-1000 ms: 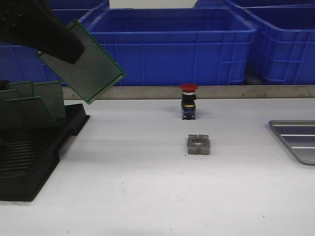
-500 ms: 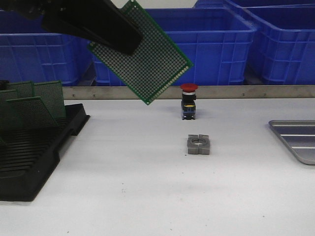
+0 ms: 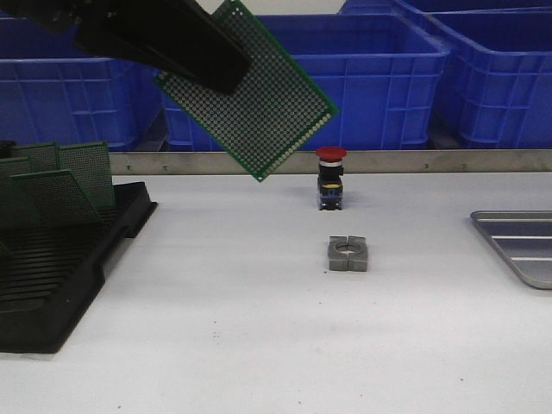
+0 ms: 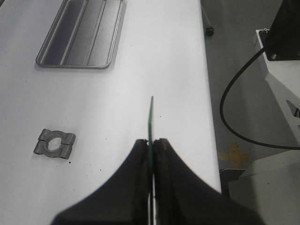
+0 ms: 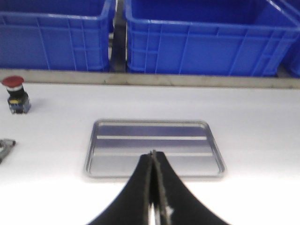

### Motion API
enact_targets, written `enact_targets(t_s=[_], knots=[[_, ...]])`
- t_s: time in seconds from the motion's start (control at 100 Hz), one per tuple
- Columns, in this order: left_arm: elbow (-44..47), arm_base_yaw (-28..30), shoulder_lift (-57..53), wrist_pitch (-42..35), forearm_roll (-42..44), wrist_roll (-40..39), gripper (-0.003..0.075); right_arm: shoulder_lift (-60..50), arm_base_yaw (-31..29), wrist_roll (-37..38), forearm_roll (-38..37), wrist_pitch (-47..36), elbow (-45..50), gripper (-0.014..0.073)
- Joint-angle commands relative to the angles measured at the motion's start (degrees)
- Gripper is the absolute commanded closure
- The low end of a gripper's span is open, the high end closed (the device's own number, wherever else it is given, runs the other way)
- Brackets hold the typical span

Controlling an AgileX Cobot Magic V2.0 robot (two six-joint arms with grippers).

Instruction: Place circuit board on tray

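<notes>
The left gripper [image 4: 151,145] is clamped on a green circuit board [image 3: 259,99], its two black fingers [image 4: 138,154] pressed against the board's faces with the board seen edge-on between them in the left wrist view. In the front view the board hangs tilted in the air, one corner pointing down, high above the white table [image 3: 259,328] and in front of the blue crates [image 3: 362,78]. It touches nothing but the gripper. The tray [image 3: 522,241] lies flat on the table at the far right of the front view, well apart from the board, and only part of it is in that view. In the right wrist view the tray [image 5: 154,147] shows whole, with nothing in it. The right gripper [image 5: 153,157] hovers above the tray's near rim with its fingers pressed together and nothing between them. A grey metal clamp block [image 3: 348,254] rests on the table near the centre. A red push button [image 3: 330,177] stands upright behind it. At the left, a black slotted rack [image 3: 52,267] holds several more green boards [image 3: 60,185] standing in its slots.
</notes>
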Motion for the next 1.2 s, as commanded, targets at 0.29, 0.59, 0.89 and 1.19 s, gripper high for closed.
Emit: enact_targets(t_s=[0.29, 0.59, 0.89, 1.19], knots=[[-1.7, -0.6, -1.5, 0.5, -4.0, 0.1, 0.0741, 22.8, 0.0, -1.2, 6.7, 14.9, -14.2, 0.0653], [-1.7, -0.6, -1.5, 0.5, -4.0, 0.1, 0.0741, 35.5, 0.1, -20.9, 32.2, 9.3, -16.4, 0.0360], [-1.7, -0.6, -1.5, 0.5, -4.0, 0.1, 0.0741, 42.9, 0.2, -71.3, 67.6, 10.2, -17.7, 0.0148], [-1.7, -0.6, -1.5, 0.5, -4.0, 0.1, 0.0741, 54.1, 7.3, -117.5, 89.0, 18.4, -18.0, 0.0148]])
